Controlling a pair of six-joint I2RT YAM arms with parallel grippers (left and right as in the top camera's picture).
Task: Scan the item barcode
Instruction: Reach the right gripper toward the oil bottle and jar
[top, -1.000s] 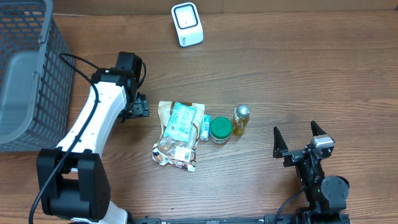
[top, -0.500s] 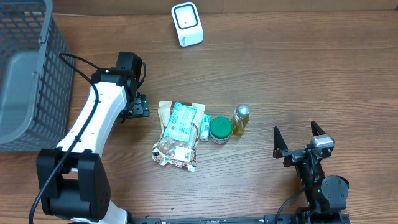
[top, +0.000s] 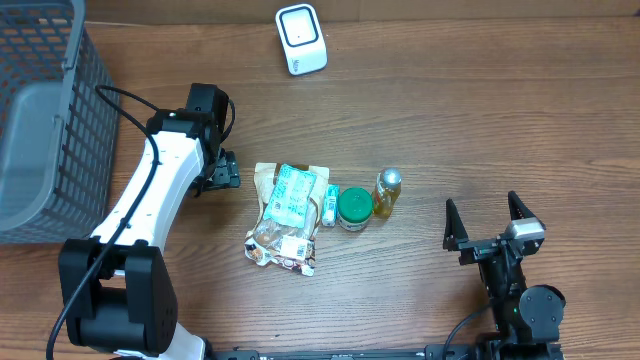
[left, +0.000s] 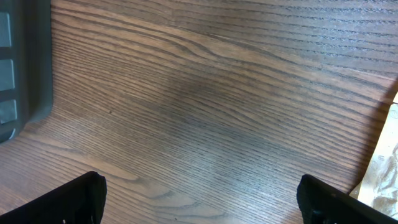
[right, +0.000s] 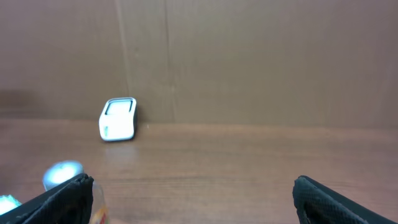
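On the table (top: 480, 120), bag (top: 285, 215), jar (top: 353, 208) and bottle (top: 387, 192) lie in a row; the basket (top: 40, 120) stands left, the scanner (top: 301, 39) behind.

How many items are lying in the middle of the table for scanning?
4, in a row: a snack bag at the left, a small packet, a green-lidded jar, then a yellow bottle at the right. The bag may hide more.

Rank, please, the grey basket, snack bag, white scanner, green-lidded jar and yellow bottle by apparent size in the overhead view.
1. grey basket
2. snack bag
3. white scanner
4. green-lidded jar and yellow bottle: too alike to rank
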